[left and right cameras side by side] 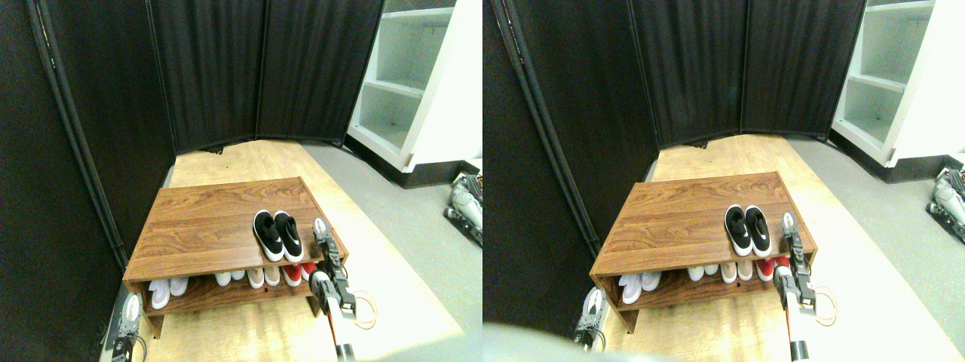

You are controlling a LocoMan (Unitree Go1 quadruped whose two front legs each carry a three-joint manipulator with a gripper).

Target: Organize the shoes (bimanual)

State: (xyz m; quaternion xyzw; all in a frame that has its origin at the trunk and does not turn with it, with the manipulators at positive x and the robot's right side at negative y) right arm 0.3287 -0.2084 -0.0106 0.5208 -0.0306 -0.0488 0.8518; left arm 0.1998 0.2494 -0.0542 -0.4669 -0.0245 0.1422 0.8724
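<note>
The pair of black low-top sneakers with white soles sits side by side, touching, on the right part of the brown wood-grain shoe rack's top board, toes near its front edge, with bare board stretching to their left and behind. The right gripper reaches over the board's right edge just beside the sneakers, not touching; I cannot tell how its jaws stand. The left gripper hangs low off the rack's front-left corner, jaw state unclear; white, beige and red shoes line the lower shelf.

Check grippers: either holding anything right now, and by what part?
Nothing held. The right gripper is beside the black sneakers on the shoe rack, apart from them. The left gripper is low by the rack's corner, empty.
</note>
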